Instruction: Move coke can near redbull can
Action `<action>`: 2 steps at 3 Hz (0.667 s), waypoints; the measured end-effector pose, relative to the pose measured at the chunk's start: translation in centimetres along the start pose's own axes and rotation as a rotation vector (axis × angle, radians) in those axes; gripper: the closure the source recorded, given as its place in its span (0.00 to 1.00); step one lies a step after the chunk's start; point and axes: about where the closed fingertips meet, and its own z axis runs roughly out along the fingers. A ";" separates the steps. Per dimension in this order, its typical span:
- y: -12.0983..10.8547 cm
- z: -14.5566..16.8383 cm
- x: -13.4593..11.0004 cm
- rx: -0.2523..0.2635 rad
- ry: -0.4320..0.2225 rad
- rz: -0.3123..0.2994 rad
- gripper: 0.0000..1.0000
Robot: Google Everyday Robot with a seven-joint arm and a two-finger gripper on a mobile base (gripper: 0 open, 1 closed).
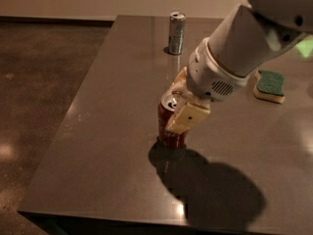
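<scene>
Red with a silver top, the coke can (171,138) stands upright near the middle of the dark table (112,131), slightly toward the front edge. The gripper (174,106) reaches in from the right, its cream fingers (188,117) clamped on the can's upper part. The redbull can (176,32) stands well apart by the far edge. A green sponge (269,86) lies toward the right edge. Neither can's lettering is legible.

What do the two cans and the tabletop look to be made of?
Coke can, clasped by the gripper mid-table: likely thin metal, glossy red paint, bare silver top. Redbull can, at the far edge: same metal, silver-grey sheen. Table: dark, smooth, semi-gloss slab, stone or laminate; soft reflections leave that open.
</scene>
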 end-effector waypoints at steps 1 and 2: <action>-2.2 -1.4 -0.1 0.029 0.003 0.023 1.00; -6.1 -3.2 -0.1 0.066 -0.013 0.073 1.00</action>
